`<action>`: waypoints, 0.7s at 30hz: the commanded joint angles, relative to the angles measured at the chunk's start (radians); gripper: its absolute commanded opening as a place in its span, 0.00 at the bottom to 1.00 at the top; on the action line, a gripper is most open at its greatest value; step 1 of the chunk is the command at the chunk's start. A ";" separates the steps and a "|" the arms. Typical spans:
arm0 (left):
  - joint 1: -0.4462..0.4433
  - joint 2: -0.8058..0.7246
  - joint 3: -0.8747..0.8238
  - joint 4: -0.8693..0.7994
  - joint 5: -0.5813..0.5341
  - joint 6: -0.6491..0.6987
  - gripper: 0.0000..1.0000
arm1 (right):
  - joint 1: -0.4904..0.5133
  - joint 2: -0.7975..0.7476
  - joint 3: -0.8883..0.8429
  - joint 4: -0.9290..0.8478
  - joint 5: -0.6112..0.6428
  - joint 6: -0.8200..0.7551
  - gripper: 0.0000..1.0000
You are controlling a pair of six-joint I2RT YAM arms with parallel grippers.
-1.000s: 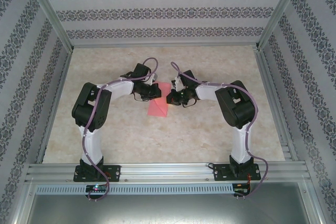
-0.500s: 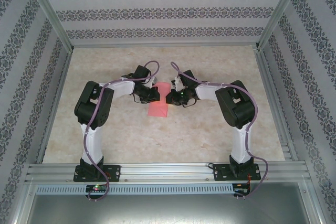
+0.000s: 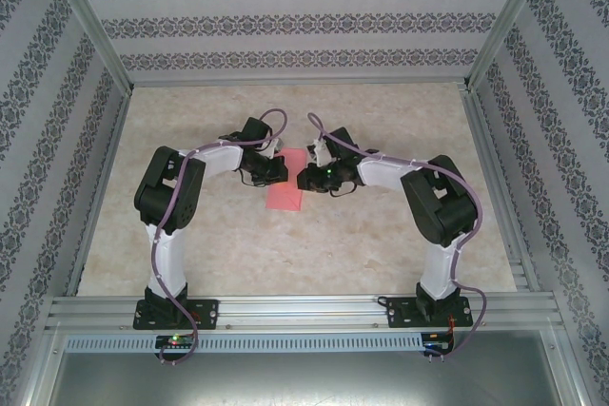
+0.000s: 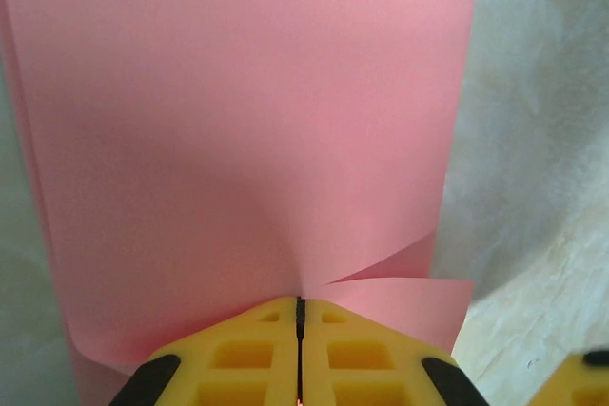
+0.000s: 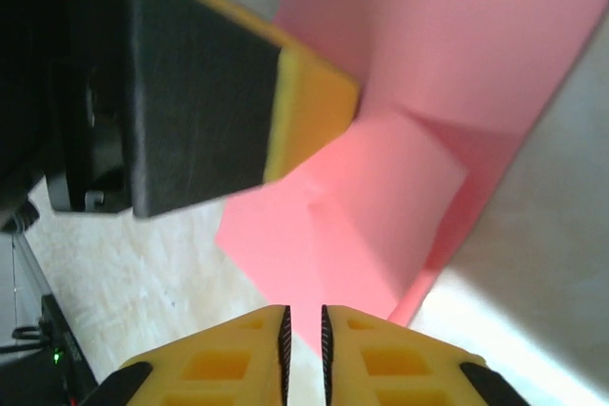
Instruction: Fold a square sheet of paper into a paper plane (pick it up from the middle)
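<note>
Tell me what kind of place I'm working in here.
Probably a purpose-built robot test cell rather than a home: a marble-look tabletop framed by aluminium rails, with patterned wallpaper panels boxing it in.

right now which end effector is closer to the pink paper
Left. The left end effector is clamped on the pink paper; the right end effector sits just short of it.

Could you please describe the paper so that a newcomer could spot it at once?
Start at the pale table inside the patterned walls, then look near its middle, between the left gripper and right gripper. There is the paper, the only pink thing, partly folded, its edge pinched in the left jaws.
</note>
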 commanded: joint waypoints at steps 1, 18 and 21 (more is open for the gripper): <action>0.022 0.044 0.002 -0.040 -0.062 0.023 0.09 | 0.029 -0.032 -0.032 -0.025 -0.027 -0.001 0.16; 0.023 0.048 -0.001 -0.045 -0.054 0.030 0.08 | 0.040 0.045 0.033 -0.120 0.034 -0.087 0.11; 0.023 0.048 -0.003 -0.042 -0.049 0.031 0.08 | 0.033 0.049 0.041 -0.129 0.037 -0.094 0.11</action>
